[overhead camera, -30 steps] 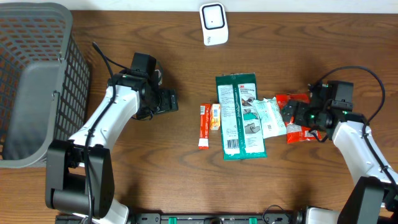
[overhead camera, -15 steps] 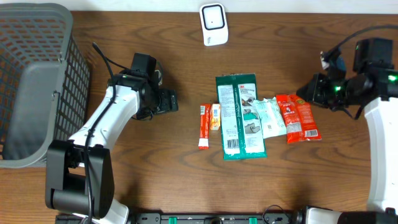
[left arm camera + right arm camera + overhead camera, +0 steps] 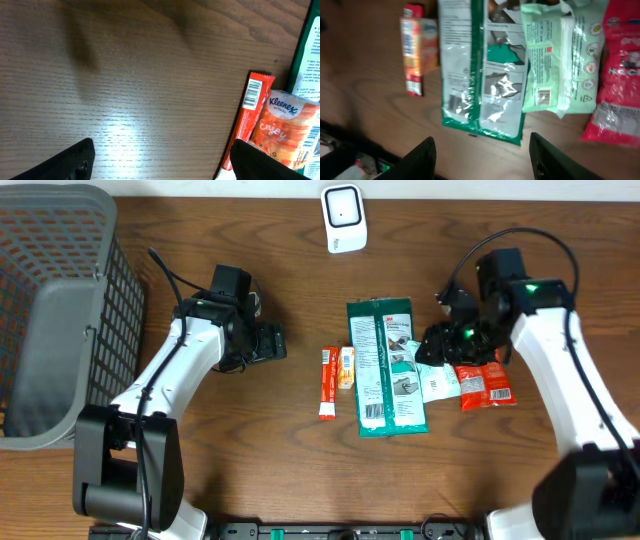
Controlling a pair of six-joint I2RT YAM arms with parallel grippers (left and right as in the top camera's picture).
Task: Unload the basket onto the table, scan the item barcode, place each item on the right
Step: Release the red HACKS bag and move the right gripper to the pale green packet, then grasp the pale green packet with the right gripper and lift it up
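- Hovering above the row of packets, my right fingers [image 3: 417, 160] stand apart with nothing between them. In the overhead view they sit over the pale green wipes pack [image 3: 432, 368], at the edge of the red packet [image 3: 482, 380].
- Left side: my left fingers [image 3: 65, 162] are likewise spread wide and empty. They are held low over the bare table [image 3: 250, 440] just left of the row, with their tips toward the red stick pack [image 3: 250, 115].
- Items for scanning: all lie flat in the middle of the table and none is held. From my left to my right they are the red stick pack, the orange Kleenex tissue pack [image 3: 280, 125], the large green-edged package [image 3: 385, 370], the pale green wipes pack and the red packet.
- Contact within the row: the tissue pack touches the stick pack. The wipes pack overlaps the right edge of the green-edged package, and the red packet lies against the wipes pack.
- Codes in view: a barcode [image 3: 254, 92] is printed near the far end of the red stick pack, facing up. A second code seems to sit at the near end of the green-edged package, but it is too small to read.
- White scanner [image 3: 342, 218]: it stands at the far edge of the table, beyond the green-edged package and well apart from both sets of fingers.
- Grey mesh basket [image 3: 60, 300]: it fills the far-left corner, well apart from the row.
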